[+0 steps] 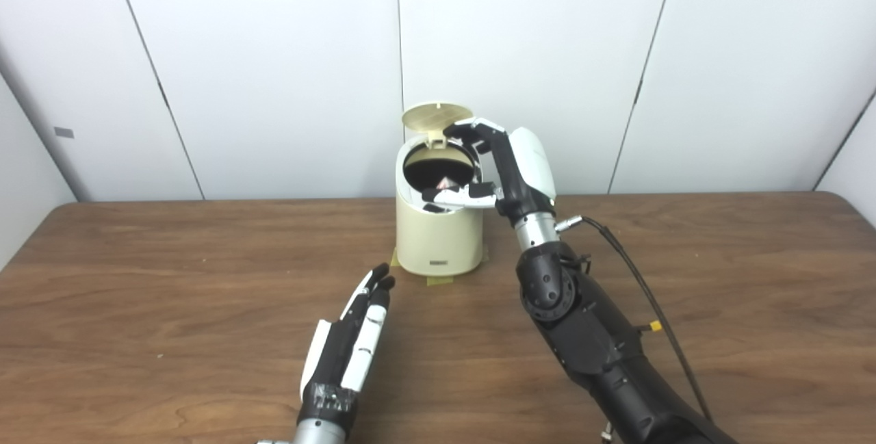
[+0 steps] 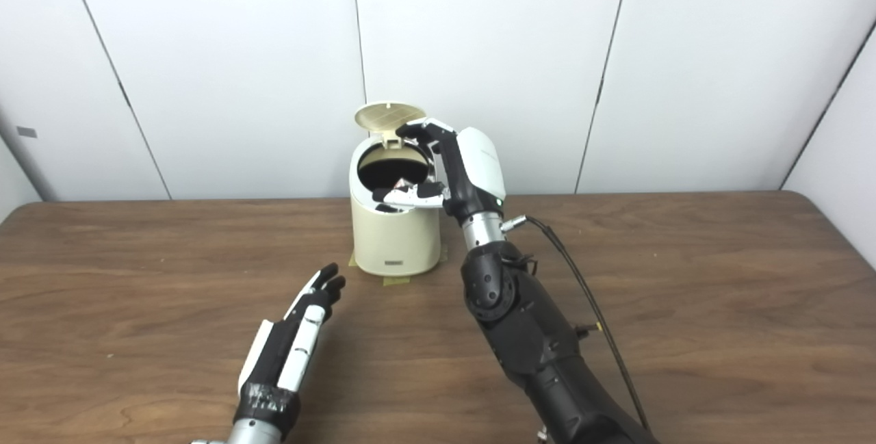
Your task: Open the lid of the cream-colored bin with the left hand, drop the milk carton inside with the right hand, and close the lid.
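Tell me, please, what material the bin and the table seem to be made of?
The cream-colored bin looks like smooth matte plastic: even colour, rounded moulded edges and a thin hinged lid standing open. The table shows brown wood grain with a dull sheen; whether it is solid wood or laminate cannot be told.

Left eye view: from the robot's head, looking forward and down at the bin [image 1: 438,225], seen near mid-frame.
Right eye view: same height and direction, set slightly rightward; bin left of centre.
Shared: bin, table [image 2: 684,293], wall [image 2: 684,54].
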You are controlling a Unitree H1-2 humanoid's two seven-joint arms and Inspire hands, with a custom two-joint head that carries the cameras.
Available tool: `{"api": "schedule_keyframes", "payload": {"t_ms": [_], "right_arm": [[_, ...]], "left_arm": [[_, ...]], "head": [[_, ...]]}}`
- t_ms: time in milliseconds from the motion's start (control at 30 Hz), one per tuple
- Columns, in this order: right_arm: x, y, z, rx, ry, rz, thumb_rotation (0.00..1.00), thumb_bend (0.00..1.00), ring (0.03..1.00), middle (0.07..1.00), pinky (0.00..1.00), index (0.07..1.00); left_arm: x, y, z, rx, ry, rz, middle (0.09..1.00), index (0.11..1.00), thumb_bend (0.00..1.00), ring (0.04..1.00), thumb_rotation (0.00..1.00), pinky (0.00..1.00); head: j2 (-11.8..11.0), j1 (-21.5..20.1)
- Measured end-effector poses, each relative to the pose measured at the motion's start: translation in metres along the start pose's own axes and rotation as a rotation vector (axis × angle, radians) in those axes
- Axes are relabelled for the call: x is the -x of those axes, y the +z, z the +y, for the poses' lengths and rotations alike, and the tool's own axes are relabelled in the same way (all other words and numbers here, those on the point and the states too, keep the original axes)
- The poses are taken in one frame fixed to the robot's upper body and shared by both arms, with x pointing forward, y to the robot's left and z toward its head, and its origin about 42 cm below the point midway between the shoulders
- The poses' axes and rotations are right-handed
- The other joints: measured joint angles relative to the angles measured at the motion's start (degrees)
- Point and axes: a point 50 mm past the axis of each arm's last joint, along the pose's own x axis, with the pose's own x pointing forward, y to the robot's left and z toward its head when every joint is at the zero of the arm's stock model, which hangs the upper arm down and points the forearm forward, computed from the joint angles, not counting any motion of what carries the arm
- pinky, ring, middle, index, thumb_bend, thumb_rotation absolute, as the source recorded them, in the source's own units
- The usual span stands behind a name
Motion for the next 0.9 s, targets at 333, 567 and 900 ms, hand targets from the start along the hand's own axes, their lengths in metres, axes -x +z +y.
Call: {"api": "schedule_keyframes", "payload": {"t_ms": [333,567,900], "right_arm": [[-0.002,0.005,0.000,-0.011,0.018,0.001,0.24,0.94,0.687,0.683,0.64,0.644],[0.002,0.007,-0.004,-0.030,0.018,0.008,0.27,0.86,0.686,0.681,0.64,0.647],[0.022,0.009,-0.024,-0.130,0.010,0.088,0.45,0.69,0.711,0.705,0.66,0.650]], "left_arm": [[0.000,0.000,0.000,0.000,0.003,0.000,0.933,0.954,0.55,0.959,0.90,0.99],[0.000,0.000,0.001,0.001,0.005,0.000,0.935,0.957,0.55,0.957,0.90,0.99],[-0.005,-0.004,0.004,0.025,0.028,0.013,0.936,0.953,0.54,0.963,0.90,0.99]], "head": [[-0.35,-0.26],[-1.40,-0.09],[-1.49,-0.17]]}}
